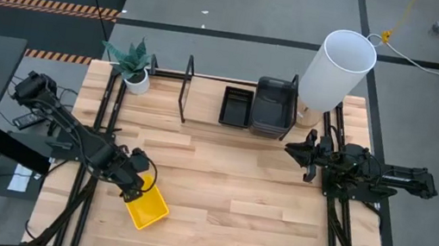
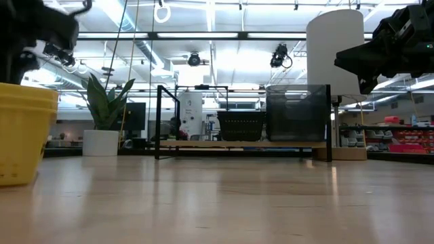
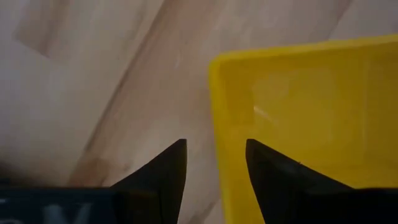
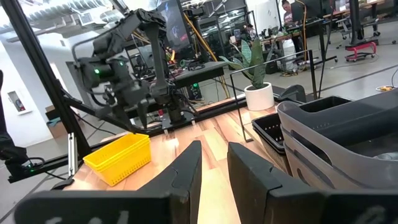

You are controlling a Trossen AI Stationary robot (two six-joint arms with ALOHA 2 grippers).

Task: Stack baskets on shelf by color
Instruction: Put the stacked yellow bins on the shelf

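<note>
A yellow basket rests on the tabletop at the near left; it also shows in the low view and the left wrist view. My left gripper is open, pointing down over the basket's far-left corner, with one finger outside the wall and one over the inside. Dark grey baskets sit nested on the shelf, with a black perforated basket to their left. My right gripper is open and empty, near the grey stack's front right. My left gripper's fingers stand on either side of the yellow basket's side wall near a corner, coming from above. I cannot tell whether they touch the wall. The basket rests on the table.
A tall white cylinder stands at the shelf's right end, beside the grey baskets. A potted plant stands at the far left. The shelf's black upright frames rise between them. Bare wood lies mid-table.
</note>
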